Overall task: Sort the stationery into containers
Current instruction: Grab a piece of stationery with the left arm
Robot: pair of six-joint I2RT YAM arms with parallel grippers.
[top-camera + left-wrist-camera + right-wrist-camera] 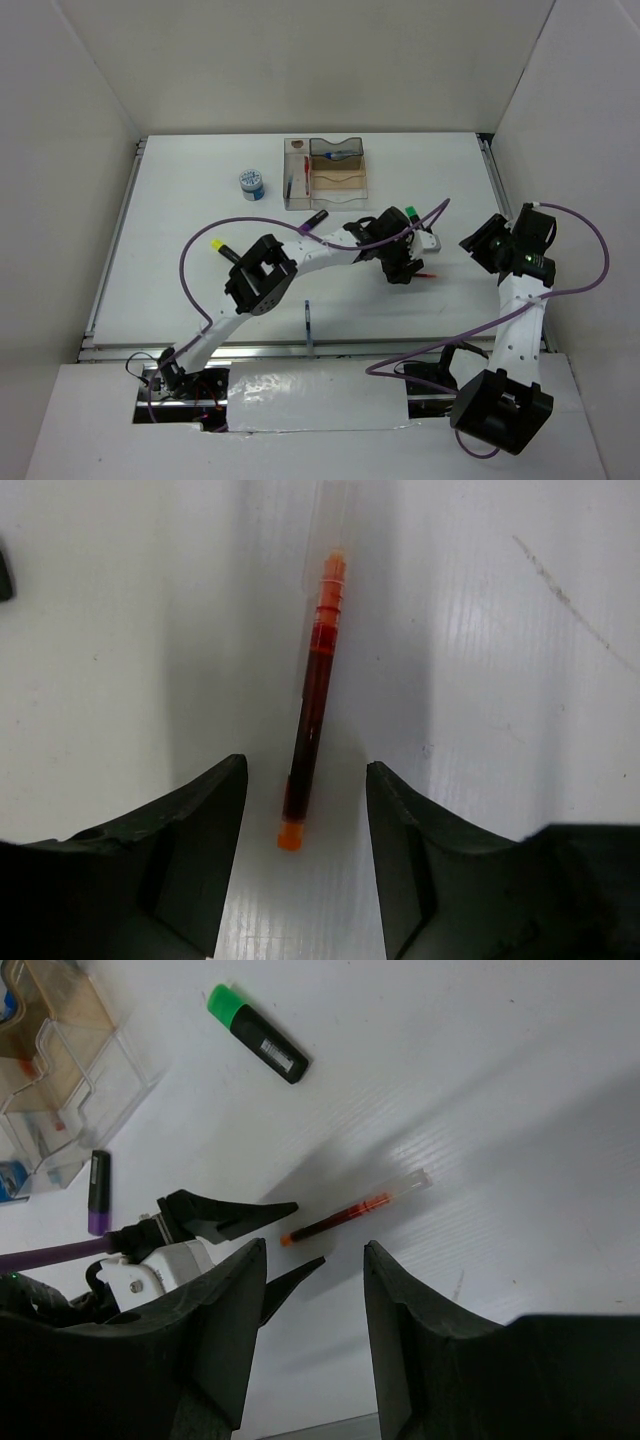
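Count from the top view:
- One organiser (365,180) sits at the middle of the desk's (170,210) far edge.
- One tub (251,183) stands just left of it.
- Three highlighters lie loose: the yellow highlighter (222,249) toward the left edge, the purple highlighter (315,216) just near of the organiser, and the green highlighter (411,214) right of the middle.
- One loose red pen (432,271) lies flat right of the desk's middle.

The top view shows only a sliver of this pen beside the left gripper (305,770). The left wrist view shows its whole length. The tub and the yellow highlighter appear in the top view alone.

The pen's long axis runs almost straight out from the left gripper, with the orange plug nearest it and the clear cap farthest away.

The left gripper's fingers stand apart on either side of the plug end, touching nothing. The right gripper (312,1260) hangs above the desk with its fingers apart and nothing between them.
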